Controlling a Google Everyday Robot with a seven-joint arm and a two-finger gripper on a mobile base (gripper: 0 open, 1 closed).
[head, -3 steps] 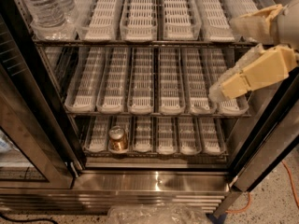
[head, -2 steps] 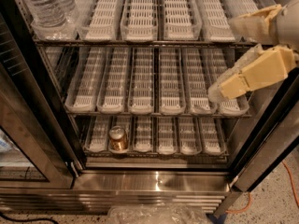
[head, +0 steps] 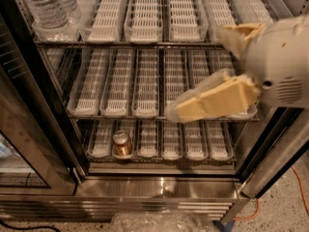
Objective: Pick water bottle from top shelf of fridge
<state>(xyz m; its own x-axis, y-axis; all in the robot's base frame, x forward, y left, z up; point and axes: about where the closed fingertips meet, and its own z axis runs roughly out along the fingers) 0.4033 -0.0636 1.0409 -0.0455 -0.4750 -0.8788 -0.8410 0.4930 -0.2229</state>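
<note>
The water bottle (head: pixel 47 7), clear and ribbed with a red-edged label, stands at the far left of the top shelf (head: pixel 145 44) in a clear lane tray. Its cap is cut off by the top of the view. My gripper (head: pixel 197 72) hangs at the right in front of the middle rack, well right of and below the bottle. Its two tan fingers (head: pixel 212 100) are spread apart and hold nothing. The fridge (head: pixel 154 187) stands open with its steel base below.
A short gold can with a silver top (head: pixel 121 144) stands on the bottom rack at the left. The dark door frame (head: pixel 29 129) runs down the left side. Crumpled clear plastic (head: pixel 159 221) lies on the floor in front. An orange cable (head: pixel 300 187) lies at the right.
My gripper has moved left, further across the front of the middle rack, and looks larger in view. The bottle and the can have not moved.
</note>
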